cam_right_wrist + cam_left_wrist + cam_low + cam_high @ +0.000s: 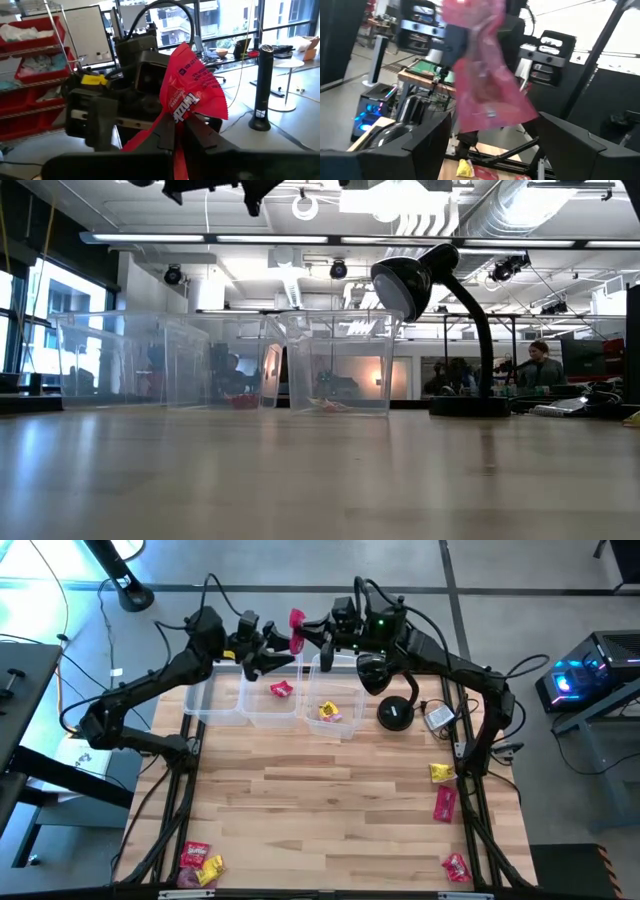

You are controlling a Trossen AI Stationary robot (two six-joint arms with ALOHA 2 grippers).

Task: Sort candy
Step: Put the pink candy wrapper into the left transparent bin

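Note:
A shiny pink-red candy packet [297, 626] is held in the air above the clear tubs, between my two grippers. My right gripper [309, 637] is shut on it; the right wrist view shows the packet [196, 87] fanning out beyond that gripper [181, 134]. My left gripper [284, 648] faces it from the left and is open. In the left wrist view its fingers stand wide on either side of the packet [487, 85] without touching it. A pink candy [282, 690] lies in the middle tub and a yellow candy [328, 712] in the right tub. My right gripper pinches the packet's gathered middle [175, 117] between its two fingers [200, 132]. It comes at the packet about level, from the table's right. The packet is lifted clear, and its wide crimped ends spread out on both sides of the fingertips.
Three clear tubs [215, 705] stand in a row at the far side. A black desk lamp [393, 712] is right of them. Loose candies lie at the table's right [441, 772], [445, 804], [455, 866] and near-left corner [198, 862]. Bare wood lies in the middle.

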